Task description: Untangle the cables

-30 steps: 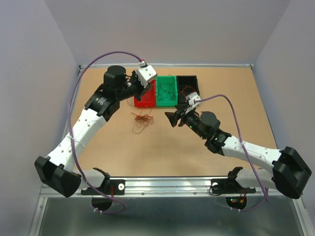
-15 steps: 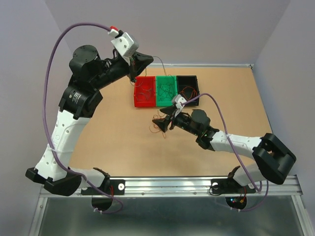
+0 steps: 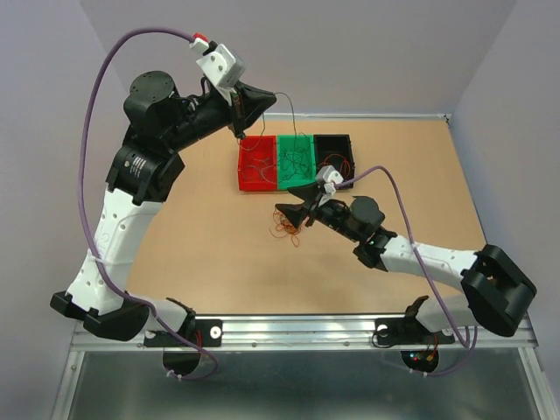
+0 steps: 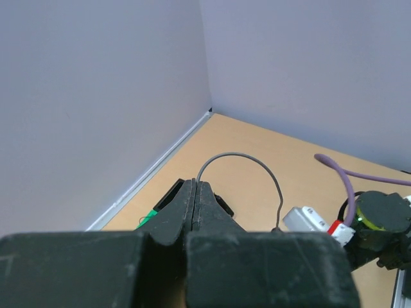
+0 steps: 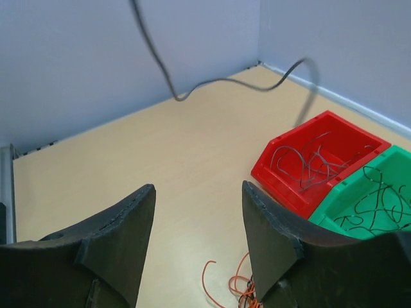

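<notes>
My left gripper is raised above the red bin's far edge and shut on a thin grey cable. In the left wrist view that grey cable arcs out of the closed left gripper and hangs down. A small clump of orange-red and dark cables lies on the table in front of the bins. My right gripper hovers high over it, open and holding nothing. In the right wrist view the right gripper is spread wide, with the orange cables low between its fingers.
Red bin, green bin and black bin stand side by side at the back of the table. The red bin holds grey wires; the green bin holds dark wires. Grey walls enclose the table.
My left arm has lifted from the red bin, drawing the grey cable up. My right gripper has moved left over the clump, which now lies further right.
</notes>
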